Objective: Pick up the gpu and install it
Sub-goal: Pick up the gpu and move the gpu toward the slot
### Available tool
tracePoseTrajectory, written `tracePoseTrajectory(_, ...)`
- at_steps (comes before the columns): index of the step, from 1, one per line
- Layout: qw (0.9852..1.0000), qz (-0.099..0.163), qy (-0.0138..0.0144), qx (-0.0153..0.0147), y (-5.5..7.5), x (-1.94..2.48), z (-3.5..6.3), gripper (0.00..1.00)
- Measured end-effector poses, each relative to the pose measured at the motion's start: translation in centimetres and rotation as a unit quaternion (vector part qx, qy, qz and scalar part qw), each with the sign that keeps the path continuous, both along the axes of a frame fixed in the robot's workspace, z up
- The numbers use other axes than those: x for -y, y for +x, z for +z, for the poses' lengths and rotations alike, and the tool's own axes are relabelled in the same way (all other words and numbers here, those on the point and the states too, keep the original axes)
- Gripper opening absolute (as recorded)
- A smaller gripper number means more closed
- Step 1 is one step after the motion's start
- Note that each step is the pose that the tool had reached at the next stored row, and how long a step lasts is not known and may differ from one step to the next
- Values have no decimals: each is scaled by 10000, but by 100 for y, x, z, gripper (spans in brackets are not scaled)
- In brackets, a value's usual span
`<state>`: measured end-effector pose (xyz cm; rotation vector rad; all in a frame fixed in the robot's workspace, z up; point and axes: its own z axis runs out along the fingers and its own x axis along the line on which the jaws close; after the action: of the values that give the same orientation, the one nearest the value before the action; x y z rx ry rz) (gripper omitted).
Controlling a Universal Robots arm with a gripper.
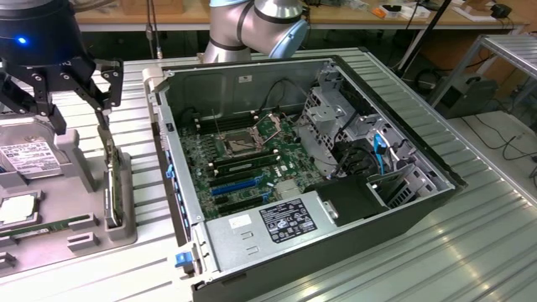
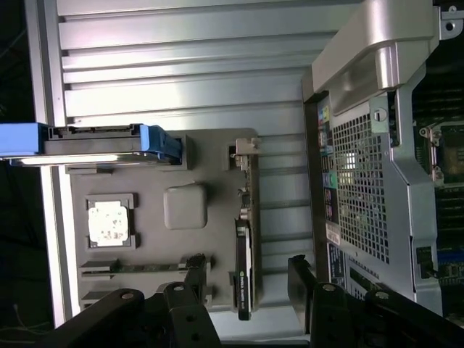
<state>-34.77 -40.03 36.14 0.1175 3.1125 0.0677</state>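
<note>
The fingers (image 2: 301, 281) stand wide apart and hold nothing. In the wrist view one finger lies on each side of the graphics card (image 2: 246, 239), with the card's thin edge running down the gap between them. That line-up looks deliberate: closing would bring the pads onto the card's two flat faces. The fingers appear to hang above the card, not touching it.

The card stands on its long edge in a slot of a grey tray (image 1: 126, 233), its metal bracket at the far end from the fingers. Standing upright keeps both faces free for a grip. In the exterior view the card (image 1: 112, 189) is at about five o'clock from the fingers (image 1: 94, 94), close below them.

The same tray carries a hard drive (image 1: 29, 160) at about nine o'clock from the card, a processor chip (image 2: 109, 221) and a memory stick (image 2: 141, 267), each in its own recess and apart from the card.

At three o'clock from the tray, on the ribbed metal table (image 1: 470, 226), the computer case (image 1: 436, 189) lies on its side with the panel off. Its circuit board (image 1: 251, 154) faces up, and the blue slots (image 1: 235, 187) are open to reach from above. The card is not yet installed.
</note>
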Motion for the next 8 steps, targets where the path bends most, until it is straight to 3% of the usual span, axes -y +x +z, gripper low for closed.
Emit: tracePoseTrajectory(8,10000,0,0,0,13,0,-48,57)
